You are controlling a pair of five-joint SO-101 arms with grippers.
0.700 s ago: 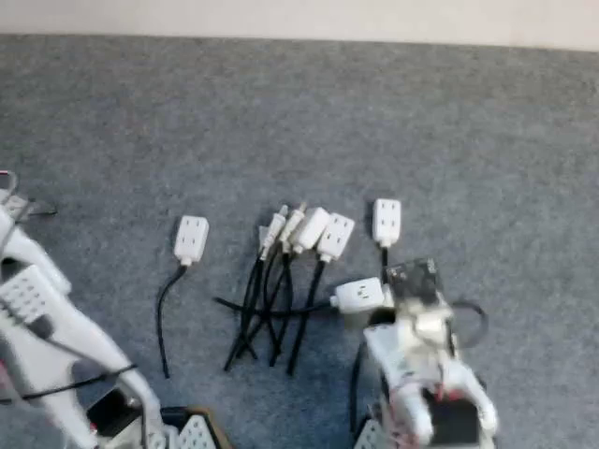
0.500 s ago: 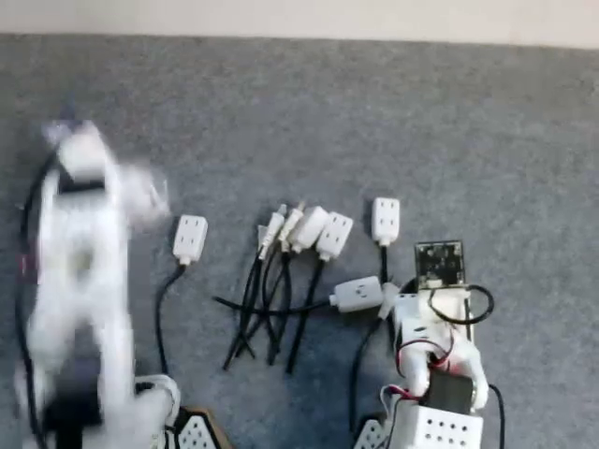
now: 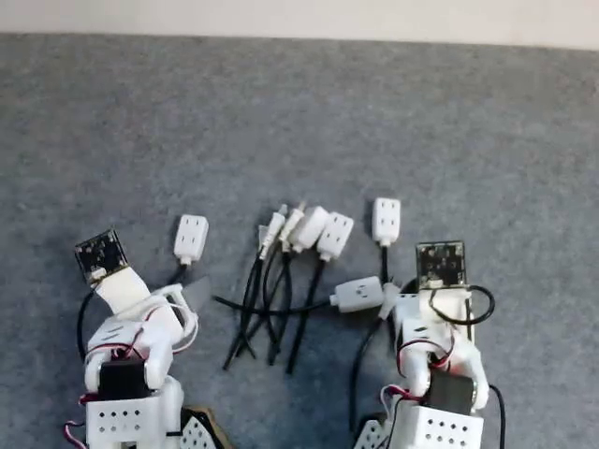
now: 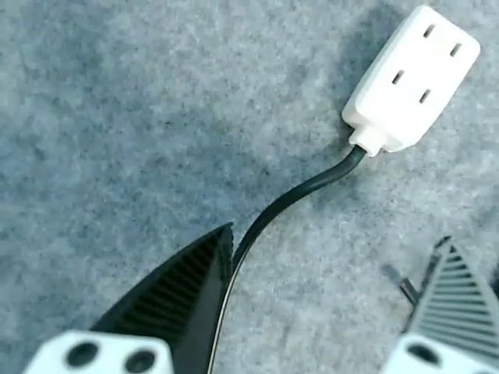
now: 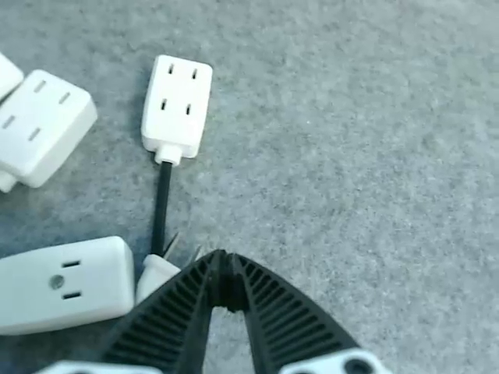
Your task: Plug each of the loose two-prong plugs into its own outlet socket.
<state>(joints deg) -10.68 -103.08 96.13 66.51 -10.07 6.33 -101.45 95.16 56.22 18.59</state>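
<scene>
Right now the left hand hangs released, fingers spread wide, one finger just beside the black cord of an outlet socket lying toward the left edge of the grey worktop. The right hand is clenched on nothing, its tips pressed together just beside a loose two-prong plug. That plug lies next to a sideways socket. More plugs cluster mid-worktop, their cords tangled.
</scene>
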